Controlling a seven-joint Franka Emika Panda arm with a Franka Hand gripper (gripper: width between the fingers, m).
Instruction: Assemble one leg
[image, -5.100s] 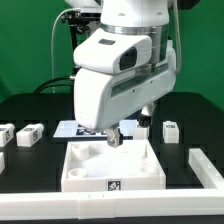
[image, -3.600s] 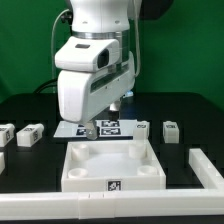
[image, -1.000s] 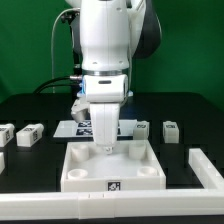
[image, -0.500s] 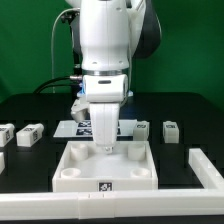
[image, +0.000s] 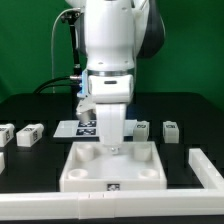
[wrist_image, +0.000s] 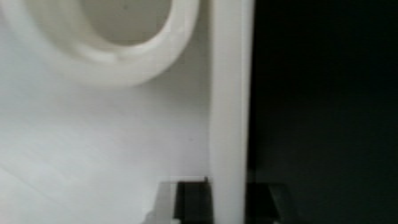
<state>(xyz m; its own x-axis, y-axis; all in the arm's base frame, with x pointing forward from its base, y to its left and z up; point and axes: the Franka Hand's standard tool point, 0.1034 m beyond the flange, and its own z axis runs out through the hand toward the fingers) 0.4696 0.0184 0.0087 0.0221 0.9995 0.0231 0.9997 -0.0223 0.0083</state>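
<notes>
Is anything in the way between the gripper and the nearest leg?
Yes: the gripper is closed on the far wall of the tray, so it must let go first. Otherwise nothing visible stands before the leg on the exterior view's right.

Black table (image: 30, 112): white tray (image: 112, 174), marker board (image: 67, 128) behind, leg (image: 170, 129) at exterior view's right.

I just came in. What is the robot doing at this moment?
The arm's gripper is down at the back wall of the white tray. The wrist view shows that wall between its jaws, so it seems to be gripping the tray. The small legs lie loose on both sides, and none is fitted yet.
</notes>
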